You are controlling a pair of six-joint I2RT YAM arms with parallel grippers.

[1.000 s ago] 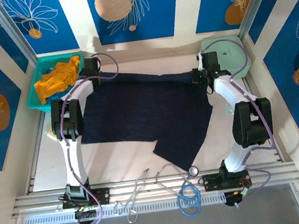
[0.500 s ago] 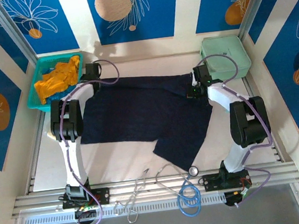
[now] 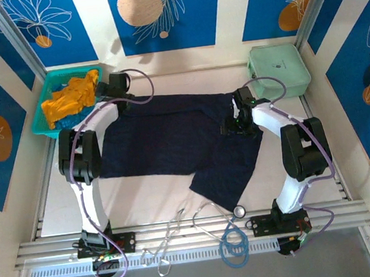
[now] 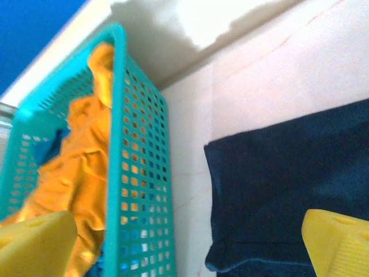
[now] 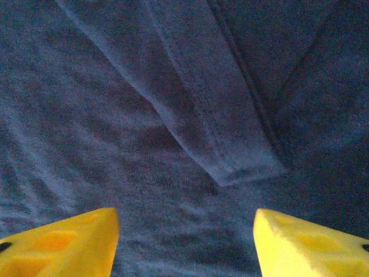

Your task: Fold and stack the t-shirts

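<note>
In the top external view, the navy t-shirt (image 3: 171, 136) is seen laid out across the middle of the table (image 3: 151, 191), with one flap trailing towards 5 o'clock. It is not yet folded into a compact shape. The mustard-orange t-shirt (image 3: 71, 97) is left crumpled in the teal basket (image 3: 44, 130) at 10 o'clock, and no stack has been begun, so the task is judged to be at an early stage. The left gripper (image 3: 105, 90) is placed at the shirt's 11 o'clock corner, the right gripper (image 3: 232, 125) over its 2 o'clock part.

In the left wrist view, the yellow fingertips (image 4: 34, 242) are spread wide with nothing held. The navy corner lies flat at 4 o'clock, beside the basket wall.

In the right wrist view, the jaws are parted and empty above navy cloth, on which a doubled hem (image 5: 222, 138) is seen.
</note>
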